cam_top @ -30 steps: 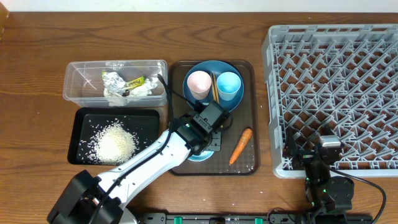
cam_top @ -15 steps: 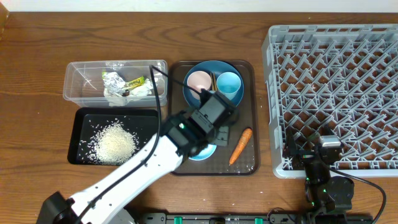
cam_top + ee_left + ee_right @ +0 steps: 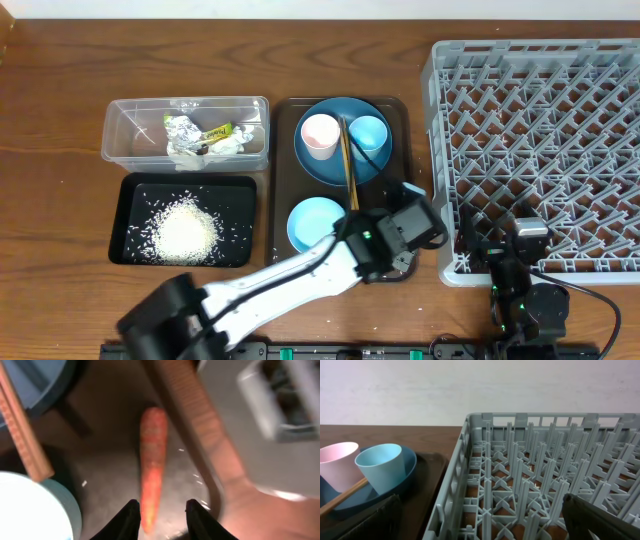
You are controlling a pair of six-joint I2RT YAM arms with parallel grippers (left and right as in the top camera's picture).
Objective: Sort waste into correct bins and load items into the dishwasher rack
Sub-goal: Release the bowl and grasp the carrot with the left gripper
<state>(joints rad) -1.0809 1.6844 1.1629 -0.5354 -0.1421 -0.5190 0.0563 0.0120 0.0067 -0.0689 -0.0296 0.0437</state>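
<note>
Foil (image 3: 182, 128), tissue (image 3: 228, 143), rice (image 3: 185, 232) are binned. Left pincer (image 3: 160, 510) hangs partly open above the carrot (image 3: 154, 460), tray's (image 3: 283, 190) 5 o'clock; right pincer (image 3: 482, 510) open, rack (image 3: 540, 150) empty.

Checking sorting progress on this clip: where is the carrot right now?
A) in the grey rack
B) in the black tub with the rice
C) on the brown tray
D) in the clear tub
C: the left wrist view shows the carrot lying on the brown tray, its near end below the parted fingers of the left gripper.
</note>
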